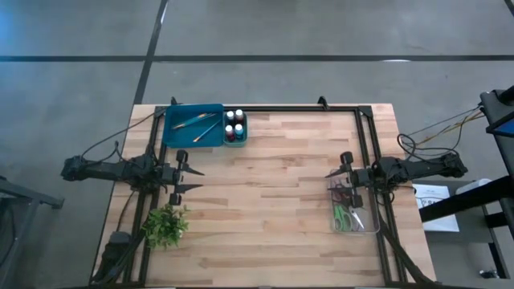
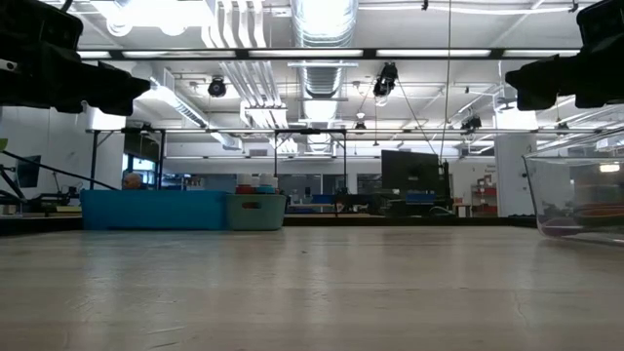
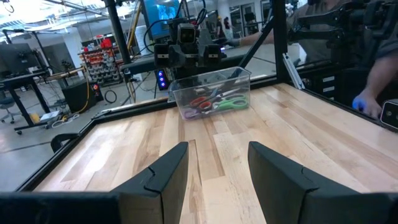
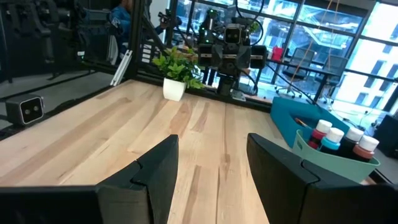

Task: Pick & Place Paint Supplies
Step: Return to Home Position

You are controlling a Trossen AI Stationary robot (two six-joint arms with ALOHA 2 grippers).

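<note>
Paintbrushes (image 1: 198, 124) lie in blue bin (image 1: 170, 138), left arm's side. Left gripper (image 1: 198, 180) and right gripper (image 1: 332, 178) both spread, empty — retract level, clear of bin and scissors tub (image 1: 376, 218), no sweeping

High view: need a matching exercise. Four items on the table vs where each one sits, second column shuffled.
1. thin paintbrushes
2. white-capped paint bottles
3. red- and green-handled scissors
4. leafy green potted plant

A. in the clear plastic container, by the right gripper
B. in the blue rectangular bin
C. on the wooden table itself, near the left gripper
D. in the small teal bin

Pairs: 1-B, 2-D, 3-A, 4-C. Both grippers are open and empty.
</note>
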